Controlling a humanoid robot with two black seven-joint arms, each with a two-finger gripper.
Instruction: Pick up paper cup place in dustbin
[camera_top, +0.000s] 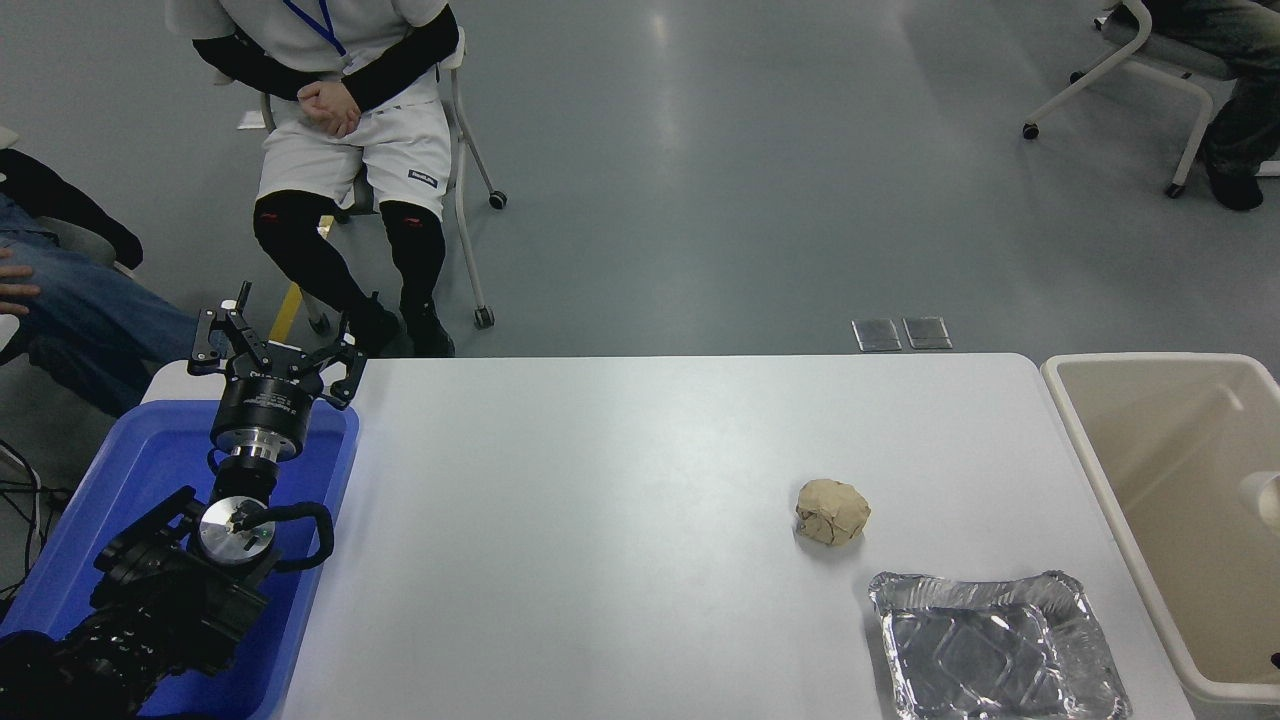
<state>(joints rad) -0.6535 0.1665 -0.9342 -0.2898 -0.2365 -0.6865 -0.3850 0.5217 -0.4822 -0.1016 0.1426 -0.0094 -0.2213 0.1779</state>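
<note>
A white cup lies inside the beige bin at the table's right end, only part of it showing at the picture's edge, while the left gripper sits parked over a blue bin, fingers spread and holding nothing. The right gripper is out of view. Thin paper of this kind is likely light and easily crushed, so a gentle pinch across the side wall just under the stiffer rim would suit it best.
</note>
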